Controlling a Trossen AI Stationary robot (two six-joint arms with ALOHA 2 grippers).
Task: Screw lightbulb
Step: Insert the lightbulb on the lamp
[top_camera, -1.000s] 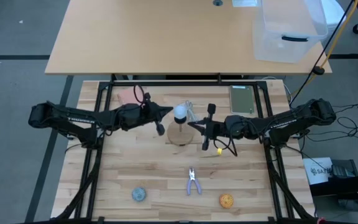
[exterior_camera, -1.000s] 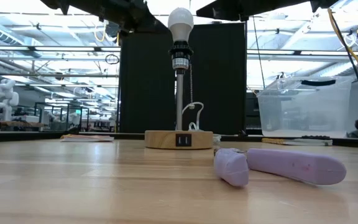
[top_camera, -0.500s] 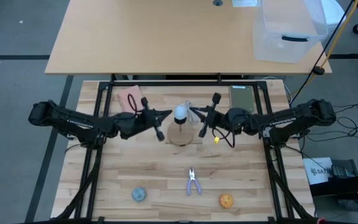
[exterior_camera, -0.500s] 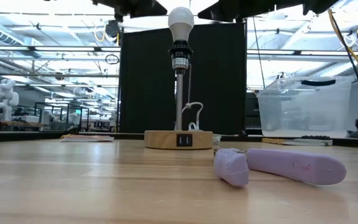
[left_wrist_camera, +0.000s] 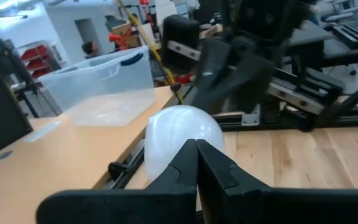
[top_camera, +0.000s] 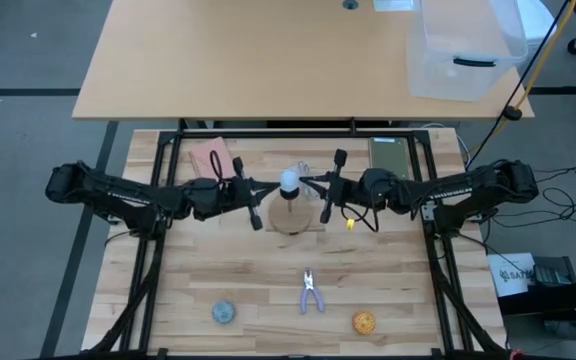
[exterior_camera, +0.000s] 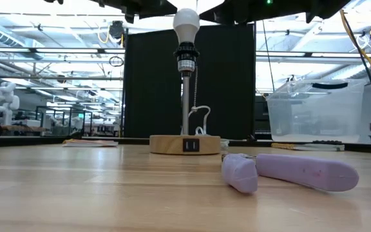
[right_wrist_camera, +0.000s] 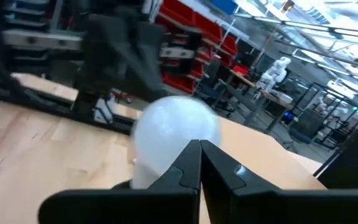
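— Type of site?
— Robotics lab or workshop hall: exposed ceiling trusses (exterior_camera: 37, 55), red parts bins (right_wrist_camera: 194, 31), white robot arm (exterior_camera: 4, 96) on distant bench.
— Further evidence?
— Framed wooden table (top_camera: 268, 285), clear storage tub (top_camera: 468, 45).

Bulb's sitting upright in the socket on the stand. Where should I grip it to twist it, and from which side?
Grip the lightbulb across its widest frosted part, coming level from the side. It stands upright atop the lamp stand with only the globe exposed. The left hand and right hand flank it.

lightbulb (left_wrist_camera: 182, 140) base hidden behind dark fingers in both wrist views, both arms cropped at low view's top
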